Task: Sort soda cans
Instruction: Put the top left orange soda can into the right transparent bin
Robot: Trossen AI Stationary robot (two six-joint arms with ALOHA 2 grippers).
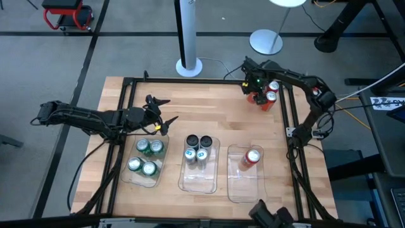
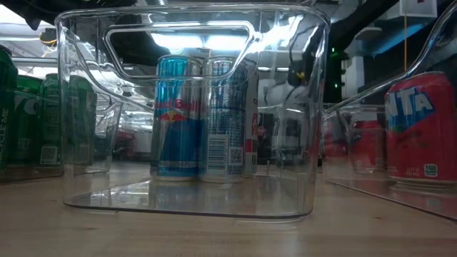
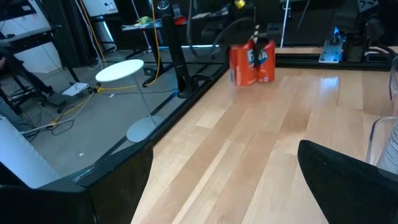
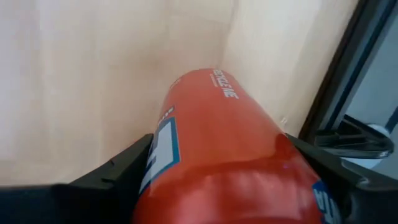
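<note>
Looking down on the desk (image 1: pixel 190 114), we see three clear trays in a row near its front edge. The left tray (image 1: pixel 130 176) holds four green cans (image 1: pixel 145 156), the middle tray (image 1: pixel 197 183) holds four silver-grey cans (image 1: pixel 197 149), and the right tray (image 1: pixel 243 187) holds one red can (image 1: pixel 251 157) standing upright. The other red cans (image 1: pixel 271 95) stand grouped at the desk's far right corner, beside the black frame rail.

The right gripper (image 1: pixel 258 95) sits over that group. In its wrist view, the two dark fingers (image 4: pixel 109 171) flank a red can (image 4: pixel 224 149) on either side, one finger close against the can's side; they already pinch it.

The left gripper (image 1: pixel 166 118) hangs just behind the left tray with its fingers spread wide and nothing between them; its wrist view looks across bare wood toward the red cans far off.

From desk height, we see blue-and-silver cans (image 2: pixel 203 118) through the middle tray's wall.
</note>
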